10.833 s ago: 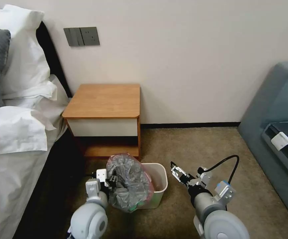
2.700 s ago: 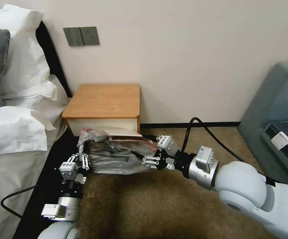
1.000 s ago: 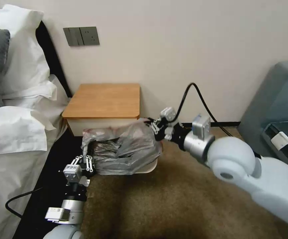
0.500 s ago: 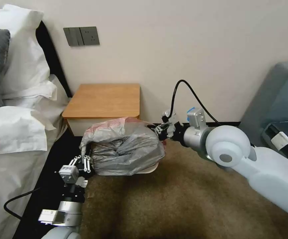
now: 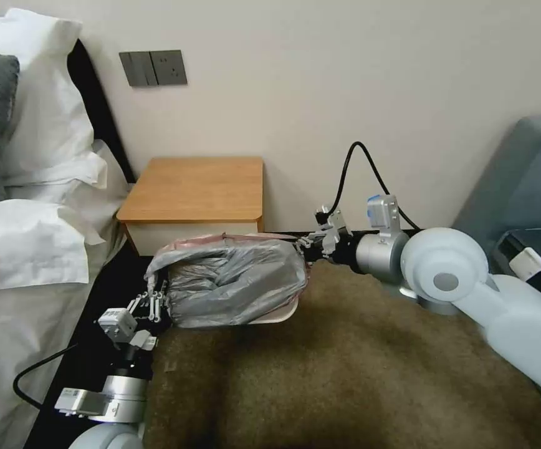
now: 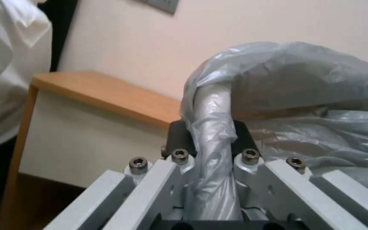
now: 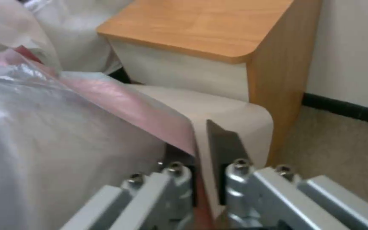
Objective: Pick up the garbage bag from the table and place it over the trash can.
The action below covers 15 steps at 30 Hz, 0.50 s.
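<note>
The grey garbage bag (image 5: 233, 280) with its pinkish rim is stretched sideways over the cream trash can (image 5: 280, 317), whose front rim peeks out beneath it. My left gripper (image 5: 156, 304) is shut on the bag's left end. In the left wrist view, a twisted strand of the bag (image 6: 299, 80) runs between that gripper's (image 6: 213, 143) fingers. My right gripper (image 5: 301, 245) is shut on the right end. The right wrist view shows this gripper (image 7: 201, 150) pinching the bag's (image 7: 65, 127) pink rim at the can's rounded corner (image 7: 235, 111). The table (image 5: 196, 187) stands bare just behind.
A bed with white pillows (image 5: 33, 218) borders the left side, close to my left arm. A grey sofa (image 5: 520, 187) stands at the right. The wall runs behind the table. Open brown carpet (image 5: 345, 374) lies in front of the can.
The right gripper has moved up, pulling the bag flatter and wider over the can. The left gripper has risen, still holding its end.
</note>
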{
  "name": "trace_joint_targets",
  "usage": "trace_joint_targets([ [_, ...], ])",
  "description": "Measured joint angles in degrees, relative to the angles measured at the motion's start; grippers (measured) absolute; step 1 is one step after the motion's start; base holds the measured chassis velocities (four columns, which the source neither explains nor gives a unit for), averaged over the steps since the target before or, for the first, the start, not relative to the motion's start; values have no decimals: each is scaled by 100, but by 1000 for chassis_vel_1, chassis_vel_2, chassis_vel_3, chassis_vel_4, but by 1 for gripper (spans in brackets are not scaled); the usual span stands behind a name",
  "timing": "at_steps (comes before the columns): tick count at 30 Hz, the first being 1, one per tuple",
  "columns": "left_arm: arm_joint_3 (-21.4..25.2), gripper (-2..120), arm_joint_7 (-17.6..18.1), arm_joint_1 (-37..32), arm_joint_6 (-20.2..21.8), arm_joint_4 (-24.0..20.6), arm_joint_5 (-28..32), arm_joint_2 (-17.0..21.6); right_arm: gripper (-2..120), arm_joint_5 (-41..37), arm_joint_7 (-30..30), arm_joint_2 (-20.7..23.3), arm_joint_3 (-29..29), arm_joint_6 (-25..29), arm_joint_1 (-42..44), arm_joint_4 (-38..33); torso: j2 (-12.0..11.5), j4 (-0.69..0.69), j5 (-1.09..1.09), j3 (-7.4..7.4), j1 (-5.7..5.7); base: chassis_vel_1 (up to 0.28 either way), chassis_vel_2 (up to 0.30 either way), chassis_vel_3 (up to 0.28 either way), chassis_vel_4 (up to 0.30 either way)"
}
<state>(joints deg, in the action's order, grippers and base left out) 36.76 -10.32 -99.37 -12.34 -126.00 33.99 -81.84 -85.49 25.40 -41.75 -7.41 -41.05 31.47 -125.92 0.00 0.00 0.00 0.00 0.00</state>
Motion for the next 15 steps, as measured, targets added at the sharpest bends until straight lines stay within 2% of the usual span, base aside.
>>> trace_joint_targets([
  [1,0,6,0,0,0,0,0,0,10,0,0,0,0,0,0,0,0,0,0,0,0,0,0,0,0],
  [4,21,6,39,20,91,10,117,9,25,-49,347,3,159,199,189,-159,0,0,0,0,0,0,0,0,0],
  [5,21,6,39,20,91,10,117,9,25,-49,347,3,159,199,189,-159,0,0,0,0,0,0,0,0,0],
  [8,17,6,142,40,191,21,226,6,39,-98,437,77,313,281,364,-284,0,0,0,0,0,0,0,0,0],
  [9,17,6,142,40,191,21,226,6,39,-98,437,77,313,281,364,-284,0,0,0,0,0,0,0,0,0],
  [10,12,6,205,55,216,30,252,-2,46,-82,454,118,365,312,473,-368,0,0,0,0,0,0,0,0,0],
  [12,7,6,247,63,234,32,255,-12,55,-27,494,146,391,348,607,-489,0,0,0,0,0,0,0,0,0],
  [14,5,6,256,65,239,33,256,-14,57,-1,507,153,400,358,652,-528,0,0,0,0,0,0,0,0,0],
  [15,3,6,274,66,245,31,255,-16,63,92,542,168,417,381,774,-615,0,0,0,0,0,0,0,0,0],
])
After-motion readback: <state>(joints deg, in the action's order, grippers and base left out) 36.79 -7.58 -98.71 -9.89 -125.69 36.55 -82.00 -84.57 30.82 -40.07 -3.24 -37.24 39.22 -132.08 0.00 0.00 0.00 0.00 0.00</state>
